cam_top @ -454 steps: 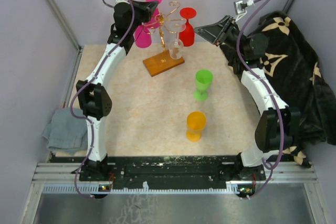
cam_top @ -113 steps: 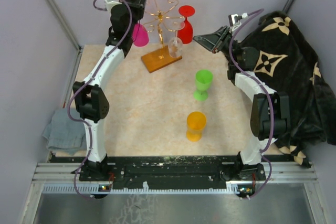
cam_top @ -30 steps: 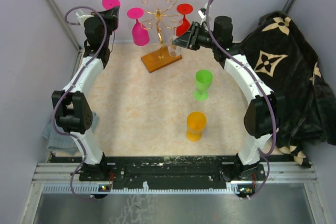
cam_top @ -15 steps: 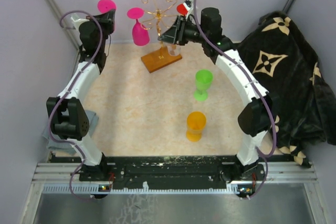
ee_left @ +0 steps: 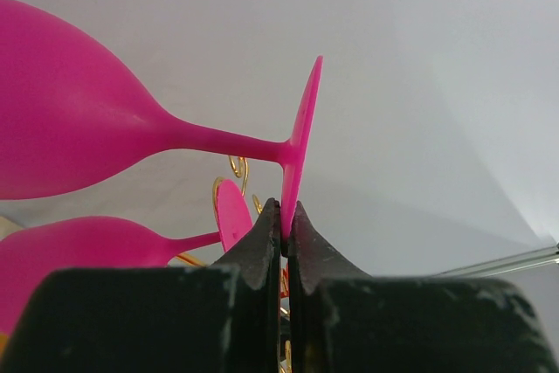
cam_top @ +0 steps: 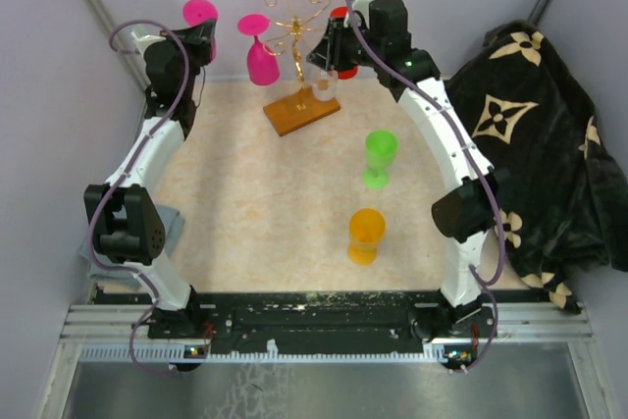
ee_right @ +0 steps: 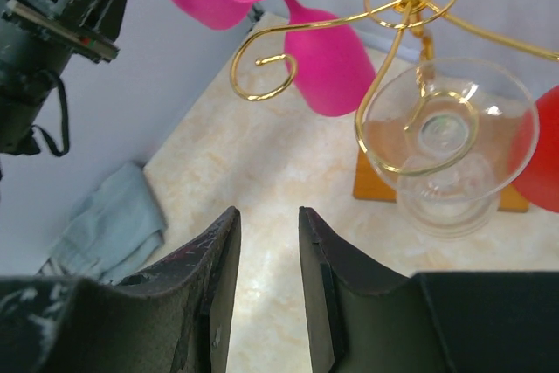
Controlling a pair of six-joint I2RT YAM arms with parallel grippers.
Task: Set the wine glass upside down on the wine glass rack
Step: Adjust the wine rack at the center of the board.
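Pinching, left gripper (ee_left: 284,211): jaws shut on the foot's edge of the pink glass (ee_left: 87,128). The left wrist view and the top view show this grip.
Right gripper (ee_right: 266,216): jaws partly apart, holding nothing, just right of the rack (cam_top: 294,22).
Right wrist view adds: clear glass (ee_right: 445,146) under a rack scroll, second pink glass (ee_right: 327,50) hung foot-up.
Surface: beige table (cam_top: 255,203), pale walls, black cloth (cam_top: 549,144) well right of the rack.
Held glass: left of the rack, apart from it.

We take this for a robot lab test cell: plain panel walls (cam_top: 59,95) and aluminium struts (cam_top: 98,9) enclose the bench (cam_top: 265,213), and a metal rail (cam_top: 98,326) along the bench's near edge carries both arm bases (cam_top: 182,313).
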